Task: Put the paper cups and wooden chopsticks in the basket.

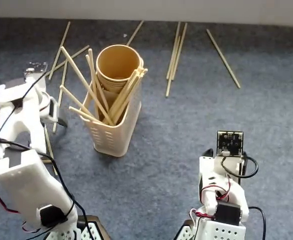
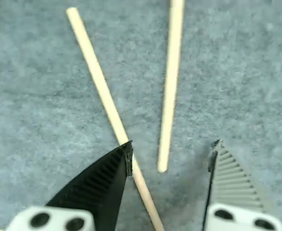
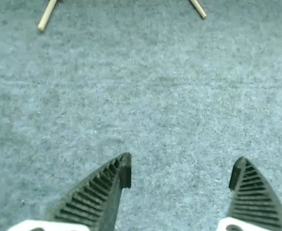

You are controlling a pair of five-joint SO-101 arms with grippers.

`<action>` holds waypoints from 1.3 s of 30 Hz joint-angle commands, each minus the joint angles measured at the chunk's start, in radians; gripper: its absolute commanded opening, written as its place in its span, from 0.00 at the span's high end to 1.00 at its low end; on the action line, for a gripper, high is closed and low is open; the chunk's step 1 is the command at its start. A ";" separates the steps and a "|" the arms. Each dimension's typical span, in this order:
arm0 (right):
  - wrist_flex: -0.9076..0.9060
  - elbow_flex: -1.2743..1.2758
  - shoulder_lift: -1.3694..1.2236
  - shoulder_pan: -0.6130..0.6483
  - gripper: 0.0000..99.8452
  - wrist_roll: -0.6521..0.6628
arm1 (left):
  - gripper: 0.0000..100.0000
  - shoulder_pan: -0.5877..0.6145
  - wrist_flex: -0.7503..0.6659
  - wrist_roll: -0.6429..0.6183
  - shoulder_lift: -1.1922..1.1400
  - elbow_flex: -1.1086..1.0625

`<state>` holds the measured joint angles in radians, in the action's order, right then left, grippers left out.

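A cream slotted basket (image 1: 111, 131) stands mid-table with stacked paper cups (image 1: 117, 64) and several wooden chopsticks (image 1: 88, 92) leaning inside it. My left gripper (image 2: 172, 144) is open just above the carpet. One loose chopstick (image 2: 97, 77) runs past its black finger (image 2: 107, 180), and the end of a second chopstick (image 2: 171, 86) lies between the fingers. In the high view this gripper (image 1: 50, 114) sits left of the basket. My right gripper (image 3: 181, 159) is open over bare carpet, with nothing between its fingers.
More loose chopsticks lie on the grey carpet behind the basket: a group of three, a single one (image 1: 223, 51) at back right, and some (image 1: 61, 45) at back left. Two chopstick ends (image 3: 47, 17) (image 3: 197, 9) lie ahead of the right gripper. The right arm (image 1: 221, 190) is at front right.
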<state>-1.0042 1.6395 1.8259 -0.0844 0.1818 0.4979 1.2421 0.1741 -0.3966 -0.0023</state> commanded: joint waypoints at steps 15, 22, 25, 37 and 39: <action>0.024 0.022 0.007 -0.005 0.69 0.003 | 0.72 0.205 0.107 0.109 0.067 0.099; 0.024 0.022 0.007 -0.005 0.69 0.002 | 0.72 0.085 0.106 0.029 0.067 0.070; 0.021 0.022 0.007 -0.005 0.69 0.002 | 0.72 0.035 0.106 0.012 0.064 0.068; 0.019 0.022 0.007 -0.005 0.69 0.002 | 0.73 -0.018 -0.031 -0.031 -0.191 0.120; 0.021 0.027 0.007 -0.005 0.69 0.002 | 0.73 -0.018 -0.032 -0.031 -0.216 0.163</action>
<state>-1.0042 1.6410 1.8259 -0.0844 0.1818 0.5025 1.2359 0.1573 -0.5838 0.1051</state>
